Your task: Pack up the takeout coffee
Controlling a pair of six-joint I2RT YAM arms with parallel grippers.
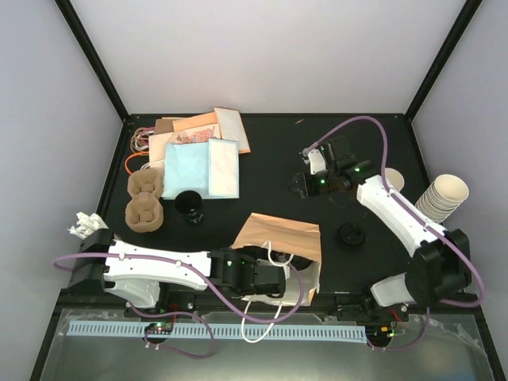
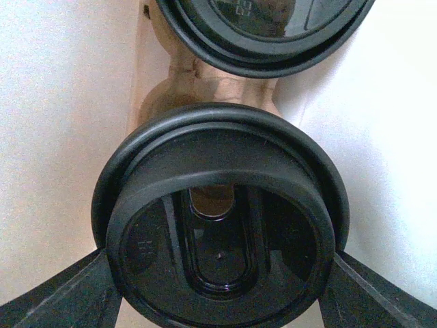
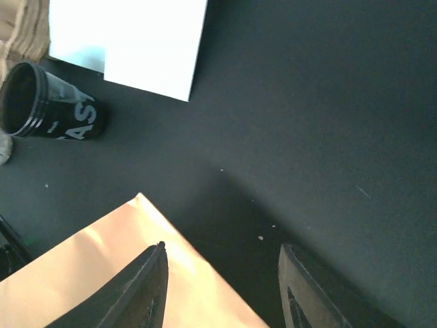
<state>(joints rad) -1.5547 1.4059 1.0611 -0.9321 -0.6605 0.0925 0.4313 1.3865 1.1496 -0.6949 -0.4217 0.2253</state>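
The takeout coffee (image 2: 222, 232) shows only its round black lid in the left wrist view; the cup body is hidden below. My left gripper (image 2: 218, 304) is shut on it, one finger pressed against each side of the lid. It sits inside the brown paper bag (image 1: 278, 238), whose white inner wall (image 2: 61, 123) surrounds it. In the top view the left gripper (image 1: 279, 278) is at the bag's mouth. My right gripper (image 1: 304, 184) hovers above the table beyond the bag. In its own view the right gripper (image 3: 222, 273) is open and holds nothing, over the bag's corner (image 3: 102, 266).
A second lidded cup (image 2: 266, 27) and a brown pulp carrier (image 2: 198, 82) are in the bag. On the table are a black cup with white lettering (image 1: 189, 205), a loose black lid (image 1: 350, 235), stacked cream cups (image 1: 444, 194), pulp carriers (image 1: 145, 200) and napkins (image 1: 202, 163).
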